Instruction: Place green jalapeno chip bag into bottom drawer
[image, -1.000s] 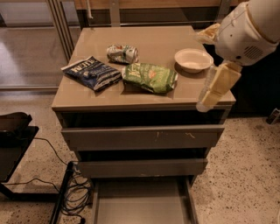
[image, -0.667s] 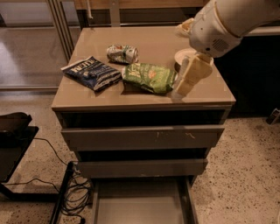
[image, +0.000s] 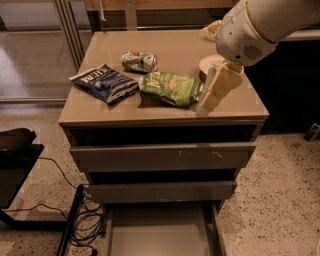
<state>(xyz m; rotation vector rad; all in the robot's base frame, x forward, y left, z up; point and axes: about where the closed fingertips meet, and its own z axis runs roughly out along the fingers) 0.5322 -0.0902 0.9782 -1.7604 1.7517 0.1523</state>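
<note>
- My gripper (image: 209, 102) hangs over the right front part of the bench (image: 185, 47), angled down and to the left. Its tip is just beside the right end of the green jalapeno chip bag (image: 170, 88).
- My jaws are apart, but I cannot tell whether they touch the bag; nothing is held in them.
- The bag lies flat on the bench top, near the front edge, between the dark blue chip bag (image: 105, 82) on its left and my gripper on its right.
- A crushed can (image: 139, 61) lies just behind the green bag, and a white bowl (image: 210, 63) sits behind my gripper, partly hidden by my arm.
- The bench is a grey-brown cabinet with a smooth, glossy top. Below it are the top drawer (image: 160, 156) and the middle drawer (image: 160, 191).
- The bottom drawer (image: 160, 232) is pulled out, showing its flat grey base, well below the bag.
- The room has a speckled floor (image: 272, 200), and black cables (image: 87, 220) lie left of the cabinet.
- The bag's long axis runs left to right across the bench, its right end slightly nearer the front edge, printed face up.
</note>
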